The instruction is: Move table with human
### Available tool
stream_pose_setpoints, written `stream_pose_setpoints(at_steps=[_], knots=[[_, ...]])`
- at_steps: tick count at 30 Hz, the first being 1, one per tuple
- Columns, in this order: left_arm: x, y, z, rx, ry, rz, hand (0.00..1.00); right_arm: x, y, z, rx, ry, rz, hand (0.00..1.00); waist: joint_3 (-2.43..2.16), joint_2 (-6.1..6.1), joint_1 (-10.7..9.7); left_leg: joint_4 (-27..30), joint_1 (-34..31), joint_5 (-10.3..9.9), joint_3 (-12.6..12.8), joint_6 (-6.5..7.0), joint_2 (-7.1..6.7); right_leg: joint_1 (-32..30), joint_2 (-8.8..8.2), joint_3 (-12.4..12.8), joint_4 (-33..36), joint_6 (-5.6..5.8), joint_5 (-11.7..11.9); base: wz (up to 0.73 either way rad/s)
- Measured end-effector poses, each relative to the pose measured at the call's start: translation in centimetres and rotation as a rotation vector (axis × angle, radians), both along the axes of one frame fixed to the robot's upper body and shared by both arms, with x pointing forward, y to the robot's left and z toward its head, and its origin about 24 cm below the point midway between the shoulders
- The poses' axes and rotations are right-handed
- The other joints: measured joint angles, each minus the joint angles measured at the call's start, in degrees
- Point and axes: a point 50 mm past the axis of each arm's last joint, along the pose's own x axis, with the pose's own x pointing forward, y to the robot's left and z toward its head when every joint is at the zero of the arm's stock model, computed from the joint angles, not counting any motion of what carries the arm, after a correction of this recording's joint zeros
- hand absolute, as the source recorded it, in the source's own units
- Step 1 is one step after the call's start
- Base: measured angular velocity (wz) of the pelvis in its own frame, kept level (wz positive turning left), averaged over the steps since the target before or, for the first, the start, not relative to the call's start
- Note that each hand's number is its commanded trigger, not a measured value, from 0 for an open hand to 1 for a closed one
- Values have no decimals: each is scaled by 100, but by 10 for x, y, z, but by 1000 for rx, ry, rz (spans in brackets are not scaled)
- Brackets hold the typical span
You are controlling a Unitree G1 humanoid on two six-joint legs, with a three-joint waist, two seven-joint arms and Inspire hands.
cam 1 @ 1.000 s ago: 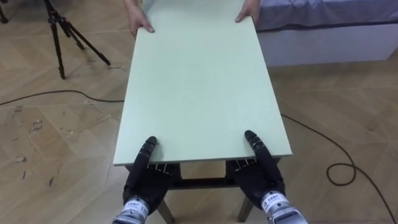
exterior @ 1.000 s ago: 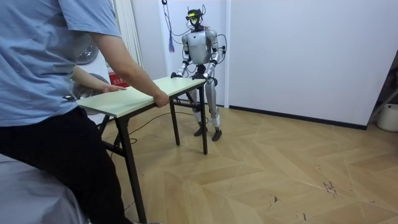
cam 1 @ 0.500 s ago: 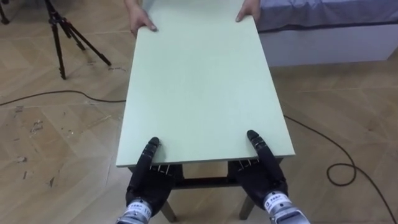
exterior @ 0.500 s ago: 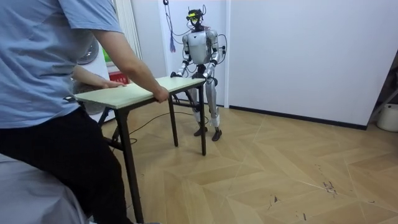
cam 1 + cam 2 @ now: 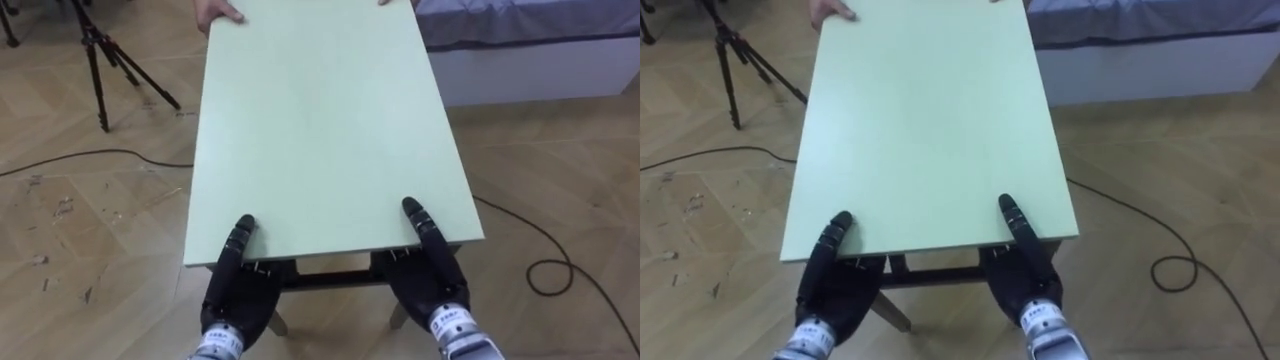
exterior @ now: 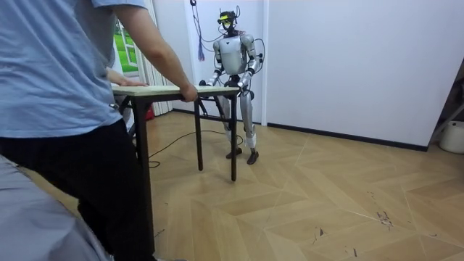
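The pale green table point(image 5: 320, 130) stretches away from me, level in the room view point(image 6: 170, 90). My left hand point(image 5: 237, 290) and right hand point(image 5: 428, 285) hold its near edge at the two corners, thumbs on top and fingers underneath. At the far end a person point(image 6: 58, 109) grips the other edge; one of the person's hands point(image 5: 218, 12) shows at the far left corner, also seen at the table's edge in the room view point(image 6: 188, 93). I stand upright at my end of the table, close to a white wall.
A black tripod point(image 5: 100, 60) stands on the wooden floor to the table's left. A bed with a white base point(image 5: 540, 60) lies at the far right. A dark cable point(image 5: 545, 270) loops on the floor to the right.
The person has straightened up and raised their end, so the tabletop went from tilted to level. The far edge has slid up toward the top of my view. My hands keep their hold.
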Motion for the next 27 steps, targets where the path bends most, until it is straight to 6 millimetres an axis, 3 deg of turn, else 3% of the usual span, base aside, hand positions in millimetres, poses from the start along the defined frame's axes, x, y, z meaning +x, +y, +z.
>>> stream_pose_setpoints(at_steps=[4,9,22,27], knots=[[-1,-3,3,3,-15,-15,100,-3,-2,2,-5,-22,-11,100,-30,-28,7,-8,-4,0,2,0,2,-1,4,2,-9,0,0,0],[-6,-2,13,13,-55,-7,100,-12,1,9,19,-52,-17,100,-36,-69,1,-28,-8,-1,2,-1,4,-14,3,7,-13,2,-1,-1],[-9,-5,13,52,-71,9,100,-18,5,8,25,-57,-46,100,-1,-209,10,20,-161,-2,6,-2,6,-139,7,8,-6,2,-1,0],[-11,-7,13,57,-72,14,100,-20,5,7,33,-55,-51,100,8,-245,71,382,-367,-75,3,-31,41,-193,22,42,61,-1,0,0]])
